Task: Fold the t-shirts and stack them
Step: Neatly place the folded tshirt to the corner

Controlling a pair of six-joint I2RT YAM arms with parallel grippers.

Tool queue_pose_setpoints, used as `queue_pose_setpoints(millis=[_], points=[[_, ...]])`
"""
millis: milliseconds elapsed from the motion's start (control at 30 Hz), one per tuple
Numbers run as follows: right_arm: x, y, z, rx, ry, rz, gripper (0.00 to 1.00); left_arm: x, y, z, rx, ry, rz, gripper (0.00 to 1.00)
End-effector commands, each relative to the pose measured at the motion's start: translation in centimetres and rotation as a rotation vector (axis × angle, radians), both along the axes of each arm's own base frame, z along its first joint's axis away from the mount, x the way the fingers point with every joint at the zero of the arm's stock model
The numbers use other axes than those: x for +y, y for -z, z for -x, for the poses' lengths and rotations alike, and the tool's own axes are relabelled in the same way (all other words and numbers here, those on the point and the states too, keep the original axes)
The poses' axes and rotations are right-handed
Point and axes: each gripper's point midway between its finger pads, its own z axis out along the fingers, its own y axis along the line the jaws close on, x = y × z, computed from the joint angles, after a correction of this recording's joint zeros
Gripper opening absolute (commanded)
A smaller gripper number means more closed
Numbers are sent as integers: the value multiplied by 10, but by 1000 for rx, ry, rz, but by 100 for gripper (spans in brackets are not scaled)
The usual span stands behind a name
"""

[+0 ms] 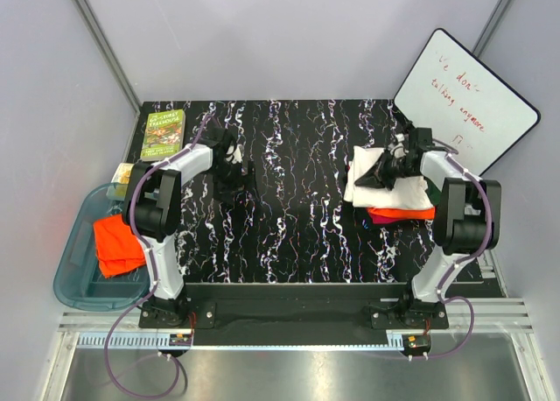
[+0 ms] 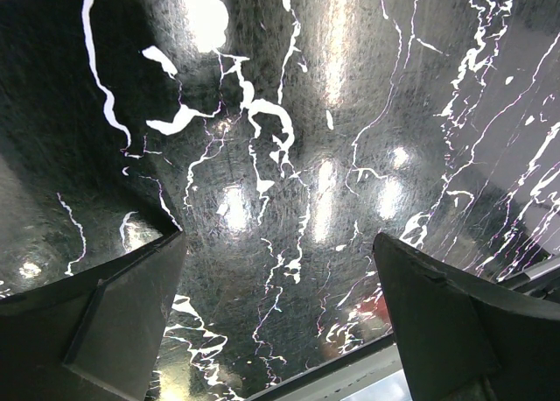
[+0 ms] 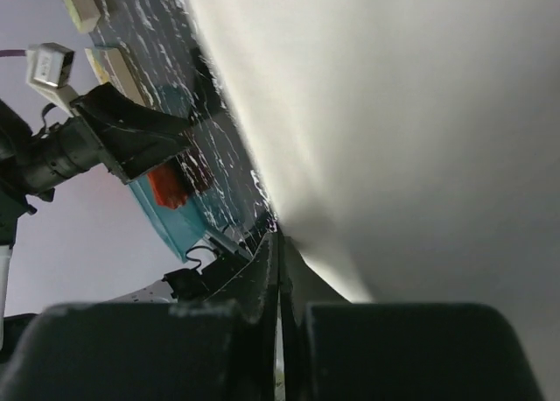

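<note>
on the right side of the table (image 1: 297,235), just in front of the right arm, the cream t-shirt (image 1: 413,193) lies folded on top of an orange t-shirt (image 1: 398,215), which shows only along its near edge. the right gripper (image 1: 383,170) is down on the cream cloth, reaching across it from right to left, and its two fingers are pressed together with no gap. in the wrist view the pale cloth fills the right half and its edge runs down to the fingertips, but i cannot tell if a fold is really caught between them or if they only touch it. the fold seems a little wider from left to right than from far to near, though i am not sure. the left gripper (image 2: 278,243) hangs wide apart over bare table, well apart from the stack, so the right arm is clearly the nearer one. a second orange t-shirt (image 1: 118,243) lies crumpled in the blue bin (image 1: 74,274) at the far left, nearer to the left arm. a dark shape beside the right fingers could be sleeve or gripper.
</note>
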Motion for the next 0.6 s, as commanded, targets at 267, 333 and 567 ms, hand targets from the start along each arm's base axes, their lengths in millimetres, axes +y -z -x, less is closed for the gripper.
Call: queue_pose_setpoints(millis=[267, 333, 567], points=[[2, 98, 48, 361, 11, -24, 0, 19, 23, 22, 65, 22, -101, 99], [3, 101, 49, 364, 4, -23, 0, 19, 21, 22, 61, 23, -102, 99], [-6, 25, 15, 109, 5, 56, 12, 23, -5, 18, -16, 25, -114, 99]])
